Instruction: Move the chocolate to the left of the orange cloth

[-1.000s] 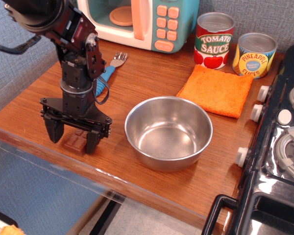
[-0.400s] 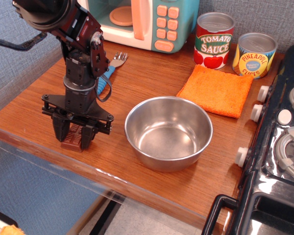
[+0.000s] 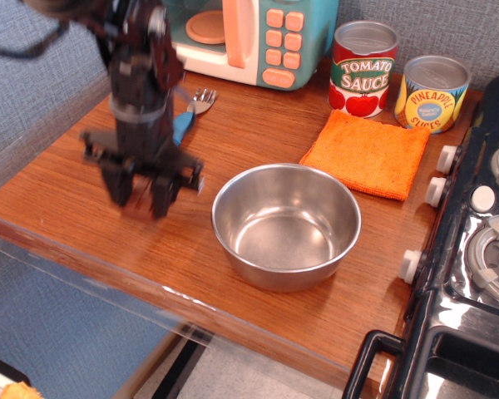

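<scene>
The chocolate (image 3: 138, 198) sits as a dark blur between the fingers of the gripper (image 3: 139, 199), apparently pinched and lifted just clear of the wooden table (image 3: 233, 133), near its front left edge; motion blur leaves the hold uncertain. The carry should pass behind the steel bowl (image 3: 286, 224) and end on bare wood left of the orange cloth (image 3: 366, 153), short of the toy microwave (image 3: 241, 37).

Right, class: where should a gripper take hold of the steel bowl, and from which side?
Probably the rim of the steel bowl, from above, one finger inside and one outside: it stands upright and empty, its wall thin.
</scene>
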You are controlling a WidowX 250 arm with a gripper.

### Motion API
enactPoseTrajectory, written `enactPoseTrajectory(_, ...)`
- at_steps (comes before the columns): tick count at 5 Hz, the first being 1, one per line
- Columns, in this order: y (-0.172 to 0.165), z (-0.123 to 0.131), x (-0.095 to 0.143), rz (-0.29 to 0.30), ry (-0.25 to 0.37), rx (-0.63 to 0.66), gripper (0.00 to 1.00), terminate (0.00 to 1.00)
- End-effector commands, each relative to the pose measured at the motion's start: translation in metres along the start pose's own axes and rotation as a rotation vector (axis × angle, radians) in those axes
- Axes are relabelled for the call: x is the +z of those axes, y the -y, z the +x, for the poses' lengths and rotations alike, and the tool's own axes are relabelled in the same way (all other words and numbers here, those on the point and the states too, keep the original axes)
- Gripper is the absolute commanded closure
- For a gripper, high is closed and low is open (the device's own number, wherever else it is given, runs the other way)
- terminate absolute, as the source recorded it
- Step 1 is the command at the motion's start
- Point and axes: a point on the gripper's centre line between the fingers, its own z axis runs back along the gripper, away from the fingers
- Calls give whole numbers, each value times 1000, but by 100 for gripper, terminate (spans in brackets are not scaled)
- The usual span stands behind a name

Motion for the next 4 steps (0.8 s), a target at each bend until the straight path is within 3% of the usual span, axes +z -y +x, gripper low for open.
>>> enactPoseTrajectory(1,37,62,38,-69,157,-107,100,0)
enactPoseTrajectory(3,51,125,16,-81,129,-93,100,0)
enactPoseTrajectory(4,44,133,16,-77,126,-73,100,0)
